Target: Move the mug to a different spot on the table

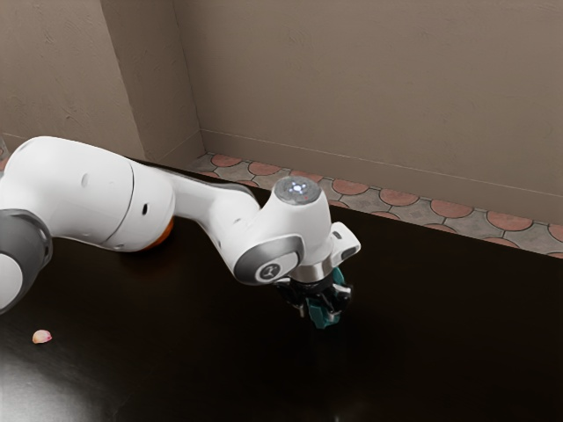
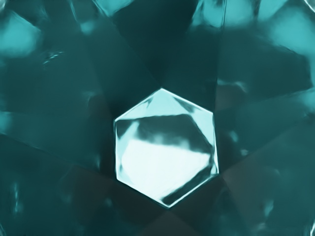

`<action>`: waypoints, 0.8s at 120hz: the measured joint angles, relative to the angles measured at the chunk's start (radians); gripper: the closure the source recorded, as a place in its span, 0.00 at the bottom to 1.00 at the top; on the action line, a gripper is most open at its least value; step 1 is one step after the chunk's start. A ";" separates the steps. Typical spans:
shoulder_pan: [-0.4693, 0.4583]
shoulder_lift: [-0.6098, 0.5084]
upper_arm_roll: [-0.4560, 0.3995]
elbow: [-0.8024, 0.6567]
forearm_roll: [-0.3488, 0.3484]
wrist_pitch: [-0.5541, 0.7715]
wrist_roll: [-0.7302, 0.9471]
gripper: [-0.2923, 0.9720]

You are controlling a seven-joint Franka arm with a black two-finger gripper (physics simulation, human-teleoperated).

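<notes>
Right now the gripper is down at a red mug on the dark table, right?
Not red: the mug is teal, as the exterior view shows, and the wrist view looks into its teal faceted inside. The gripper is indeed down at it on the dark table.

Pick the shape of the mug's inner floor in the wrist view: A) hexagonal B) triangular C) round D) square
A: looking down into the teal mug, its pale floor has six straight edges, with flat facets rising from them.
</notes>
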 joint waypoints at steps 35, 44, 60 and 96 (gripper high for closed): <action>0.002 0.000 0.000 0.003 0.043 0.000 -0.004 0.66; 0.002 0.000 0.001 0.009 0.076 0.000 -0.007 0.69; 0.003 0.000 0.015 0.017 0.151 0.009 -0.018 0.70; 0.017 0.008 0.102 0.013 0.259 0.193 -0.056 0.75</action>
